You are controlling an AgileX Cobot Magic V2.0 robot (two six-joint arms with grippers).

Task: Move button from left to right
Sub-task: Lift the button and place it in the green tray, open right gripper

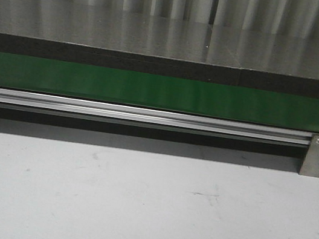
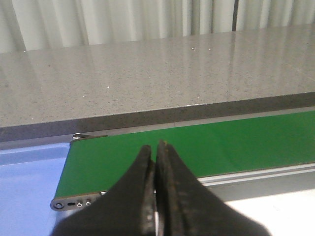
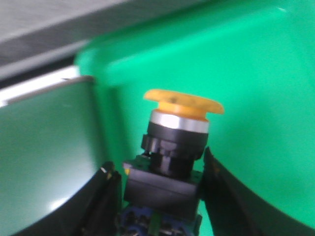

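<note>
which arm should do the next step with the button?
Right. Its gripper already has the button between its fingers, over a bright green bin. The left gripper is shut and empty above the belt.

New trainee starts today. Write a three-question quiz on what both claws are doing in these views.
1. True or false: the right claw has its fingers at the black body of the orange-yellow mushroom-head push-button.
2. The left claw is: A) wide open, B) shut with nothing in it, C) holding a bolt.
3. What colour is the plastic bin behind the button?

Key: 1 true; 2 B; 3 green.
</note>
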